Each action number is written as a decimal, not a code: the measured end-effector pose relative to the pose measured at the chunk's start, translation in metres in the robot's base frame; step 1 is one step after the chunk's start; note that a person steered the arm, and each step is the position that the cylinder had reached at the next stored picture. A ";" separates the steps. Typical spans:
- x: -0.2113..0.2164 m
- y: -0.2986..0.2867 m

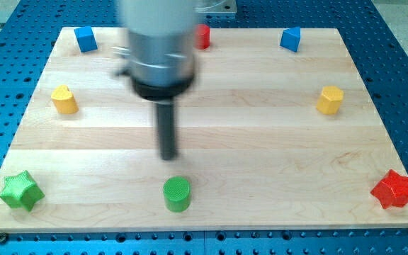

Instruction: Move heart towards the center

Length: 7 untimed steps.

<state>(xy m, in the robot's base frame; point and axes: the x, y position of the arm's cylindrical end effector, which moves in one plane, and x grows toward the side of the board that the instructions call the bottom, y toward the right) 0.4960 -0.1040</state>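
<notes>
The yellow heart (64, 100) sits near the board's left edge, in the upper half. My tip (168, 156) rests on the board near the middle, well to the right of and below the heart, apart from it. The green cylinder (177, 193) stands just below my tip, not touching it.
A blue block (85, 39) at top left, a red block (202, 35) at top middle partly hidden by the arm, a blue block (290, 39) at top right. A yellow hexagonal block (329, 100) at right, a red star (392, 189) at bottom right, a green star (20, 190) at bottom left. The wooden board (261, 142) lies on a blue perforated table.
</notes>
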 end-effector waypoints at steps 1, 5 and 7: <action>-0.027 -0.120; -0.088 -0.169; -0.088 -0.156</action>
<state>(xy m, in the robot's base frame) 0.4077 -0.2596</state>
